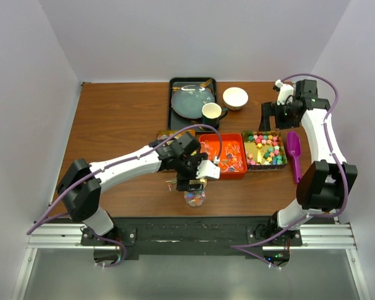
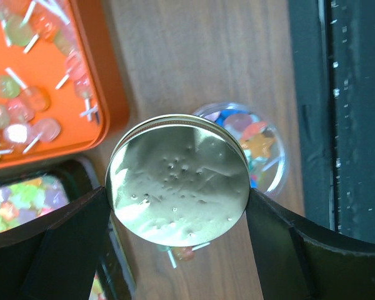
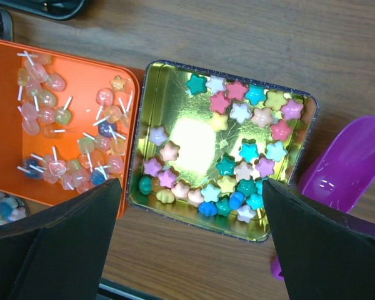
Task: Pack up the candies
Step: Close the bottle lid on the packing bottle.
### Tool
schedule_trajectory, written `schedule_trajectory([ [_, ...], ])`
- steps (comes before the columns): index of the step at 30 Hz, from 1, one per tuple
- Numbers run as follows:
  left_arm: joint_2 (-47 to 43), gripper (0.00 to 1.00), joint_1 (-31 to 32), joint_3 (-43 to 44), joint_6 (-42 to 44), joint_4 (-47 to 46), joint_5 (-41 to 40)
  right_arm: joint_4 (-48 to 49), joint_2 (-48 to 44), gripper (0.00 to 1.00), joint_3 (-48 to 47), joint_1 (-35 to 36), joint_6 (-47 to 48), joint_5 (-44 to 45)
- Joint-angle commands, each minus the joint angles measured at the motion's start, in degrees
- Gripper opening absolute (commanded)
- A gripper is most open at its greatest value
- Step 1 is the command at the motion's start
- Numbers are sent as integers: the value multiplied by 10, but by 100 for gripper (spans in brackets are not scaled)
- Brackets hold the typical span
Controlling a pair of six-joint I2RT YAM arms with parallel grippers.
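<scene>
From above, we see the left gripper (image 1: 198, 177) at the middle of the table, just in front of an orange tray (image 1: 236, 175). Its jaws pinch a round gold lid (image 2: 177, 178) by the rim. The lid is held flat above a small clear jar (image 2: 280, 167), we judge so that it can go down onto the mouth. The left wrist view shows candies (image 2: 255, 140) inside the jar and the lid sitting off-centre from it.

Right of the tray, 1 square gold tin (image 3: 187, 140) holds more loose candies, star shaped and pastel. The right gripper (image 3: 190, 190) hovers over that tin, jaws spread wide with nothing between them, probably parked out of the way. The right wrist view makes out the lollipops (image 3: 62, 115) in the tray. A purple scoop (image 3: 350, 165) lies furthest right, untouched.
</scene>
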State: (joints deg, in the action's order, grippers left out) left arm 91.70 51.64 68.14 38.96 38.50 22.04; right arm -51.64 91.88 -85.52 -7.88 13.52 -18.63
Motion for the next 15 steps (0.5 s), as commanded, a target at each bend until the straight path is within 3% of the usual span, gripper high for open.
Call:
schedule_trajectory([
  [1, -10, 87, 15, 15, -14, 9, -1, -13, -7, 98, -34, 1, 8, -4],
  [15, -13, 89, 48, -9, -13, 32, -5, -9, -27, 98, -1, 1, -4, -34],
])
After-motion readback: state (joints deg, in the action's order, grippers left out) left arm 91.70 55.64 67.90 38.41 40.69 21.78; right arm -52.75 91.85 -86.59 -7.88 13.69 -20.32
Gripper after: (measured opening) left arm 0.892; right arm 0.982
